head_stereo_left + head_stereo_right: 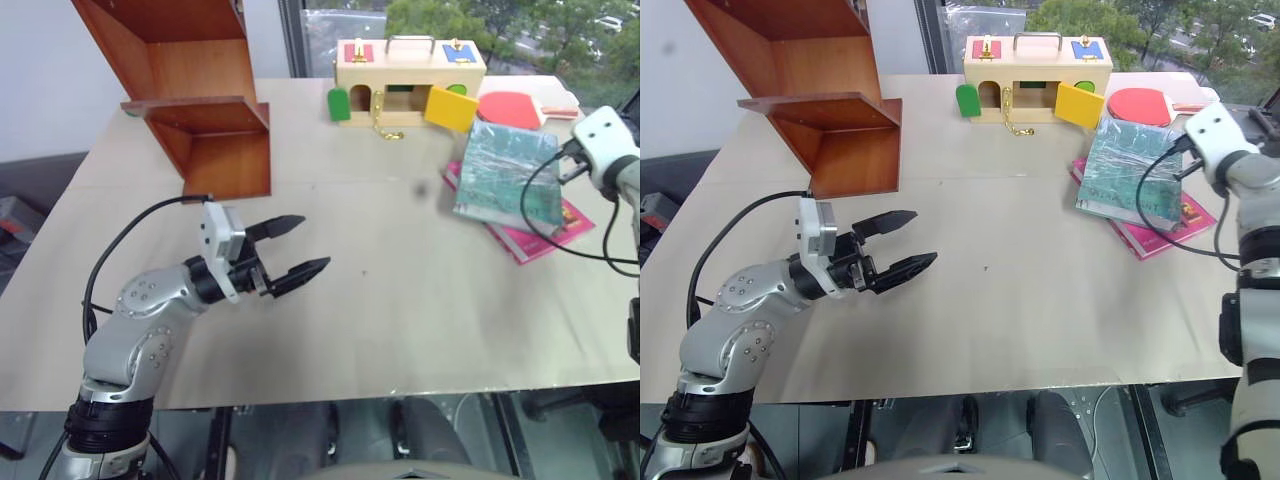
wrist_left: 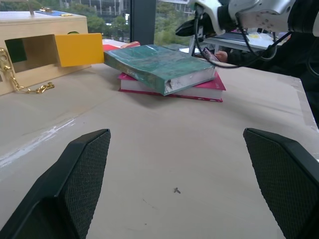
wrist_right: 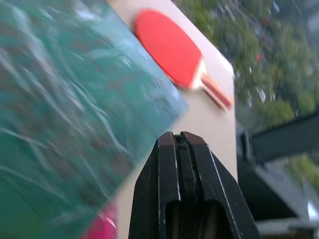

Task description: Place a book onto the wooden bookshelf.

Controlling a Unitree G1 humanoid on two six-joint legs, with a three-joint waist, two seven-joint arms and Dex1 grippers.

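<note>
The teal-green book lies flat on a thinner pink book at the right of the table. My right gripper is shut with nothing in it. Its tips are just off the book's far right edge. The wooden bookshelf stands at the table's far left, its compartments open. My left gripper hovers open over the left middle of the table and points toward the book, well short of it.
A pale wooden box with coloured doors and a brass chain stands at the back centre. A red paddle lies behind the books. A black cable from my right wrist loops over the book's near corner. A window runs behind the table.
</note>
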